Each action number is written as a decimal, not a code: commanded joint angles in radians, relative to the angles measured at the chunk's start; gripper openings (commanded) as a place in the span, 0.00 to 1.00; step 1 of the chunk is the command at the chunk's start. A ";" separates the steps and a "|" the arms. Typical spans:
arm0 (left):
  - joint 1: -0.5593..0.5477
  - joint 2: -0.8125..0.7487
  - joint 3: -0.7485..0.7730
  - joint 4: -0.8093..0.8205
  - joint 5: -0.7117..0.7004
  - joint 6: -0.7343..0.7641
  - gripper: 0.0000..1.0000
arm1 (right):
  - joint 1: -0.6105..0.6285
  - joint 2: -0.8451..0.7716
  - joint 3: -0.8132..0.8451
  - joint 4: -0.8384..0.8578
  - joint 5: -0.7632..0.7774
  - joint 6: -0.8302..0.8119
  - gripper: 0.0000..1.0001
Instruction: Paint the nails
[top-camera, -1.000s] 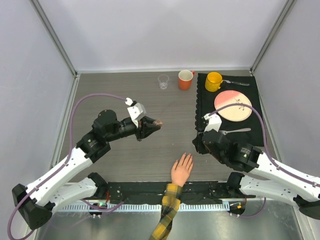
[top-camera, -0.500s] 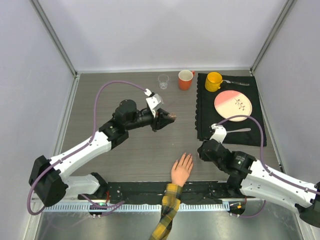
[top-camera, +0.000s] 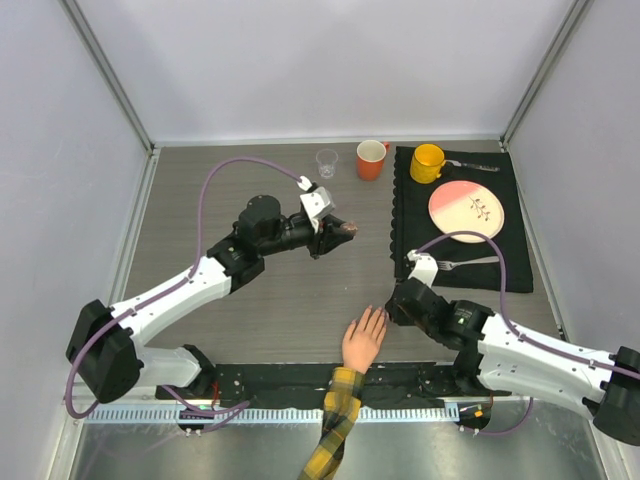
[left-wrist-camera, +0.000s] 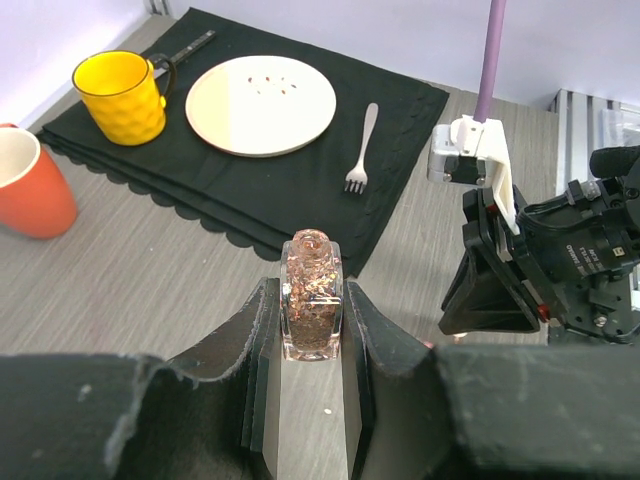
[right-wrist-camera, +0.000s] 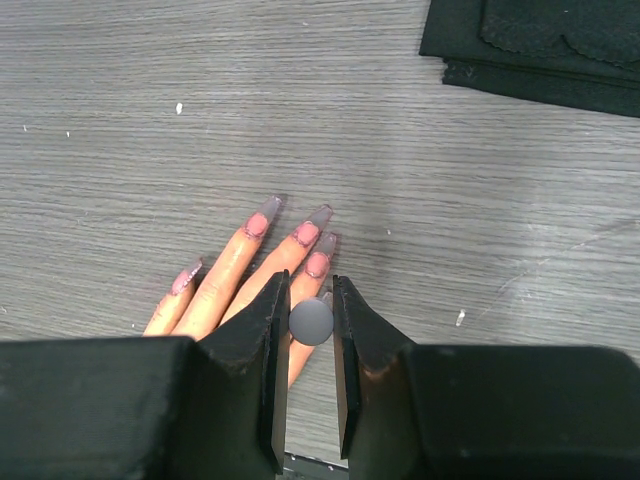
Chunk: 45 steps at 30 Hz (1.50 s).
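The peach fake hand (top-camera: 363, 338) with a plaid sleeve (top-camera: 335, 430) lies palm down at the table's near edge. In the right wrist view its long nails (right-wrist-camera: 306, 232) look pinkish with clear tips. My right gripper (top-camera: 392, 308) hangs just above the fingers (right-wrist-camera: 240, 262), shut on a small round grey cap (right-wrist-camera: 311, 322) seen end-on; any brush below it is hidden. My left gripper (top-camera: 343, 232) is shut on a clear glitter polish bottle (left-wrist-camera: 313, 270), held above the table's middle, far from the hand.
A clear cup (top-camera: 327, 162) and an orange mug (top-camera: 371, 159) stand at the back. A black placemat (top-camera: 505, 180) on the right carries a yellow mug (top-camera: 427, 162), a pink plate (top-camera: 466, 211) and a fork (top-camera: 470, 262).
My left gripper carried the bottle to the right and farther back. My right gripper moved down to just above the hand's fingertips.
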 joint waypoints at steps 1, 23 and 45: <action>-0.003 0.013 0.020 0.076 0.002 0.056 0.00 | -0.009 0.031 0.006 0.053 -0.011 -0.017 0.01; -0.002 0.017 0.036 0.073 0.021 0.045 0.00 | -0.012 0.058 0.006 0.035 -0.038 -0.009 0.01; -0.002 0.012 0.039 0.068 0.031 0.040 0.00 | -0.012 0.118 0.018 0.055 -0.034 -0.019 0.01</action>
